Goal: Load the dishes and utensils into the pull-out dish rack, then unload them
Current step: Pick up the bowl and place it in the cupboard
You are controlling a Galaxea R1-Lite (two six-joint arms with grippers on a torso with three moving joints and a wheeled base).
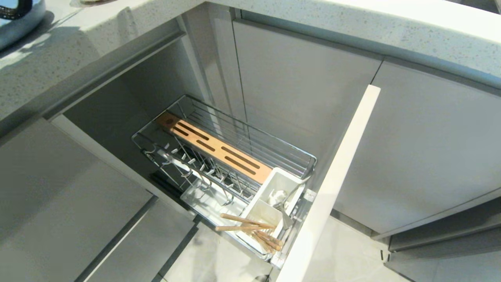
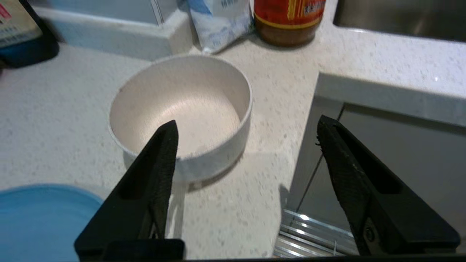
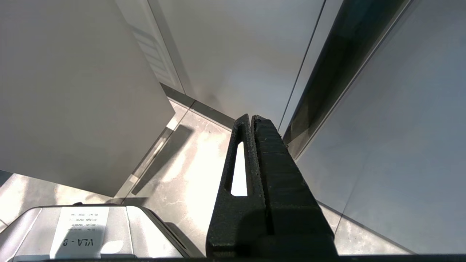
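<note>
Pull-out dish rack [image 1: 219, 156] drawn fully out beneath the counter [image 1: 66, 66], grey front panel [image 1: 332, 184] edge-on at its near end. Along the rack, left to right in the head view: upright plate prongs [image 1: 195, 168] bare, slotted wooden strip [image 1: 215, 147] beside them, then white caddy [image 1: 270, 203] by the panel, with chopsticks [image 1: 250, 231] leaning out of one compartment and spoon [image 1: 287, 203] standing in the next, handles up for an easy pinch. No dishes on the prongs; judged mid-task, whether loading or unloading not clear.

Up on the counter, seen from the left wrist: pale blue plate [image 2: 40, 218] at the frame's edge, white bowl [image 2: 182, 112] upright near the counter's corner, a jar [image 2: 287, 18] and packet [image 2: 218, 22] behind. Left gripper [image 2: 247, 134] hovering just above the bowl, fingers spread wide, empty, one finger [image 2: 160, 160] over the near rim. Right gripper [image 3: 255, 123] parked low beside the cabinet fronts, fingers pressed together, holding nothing.
</note>
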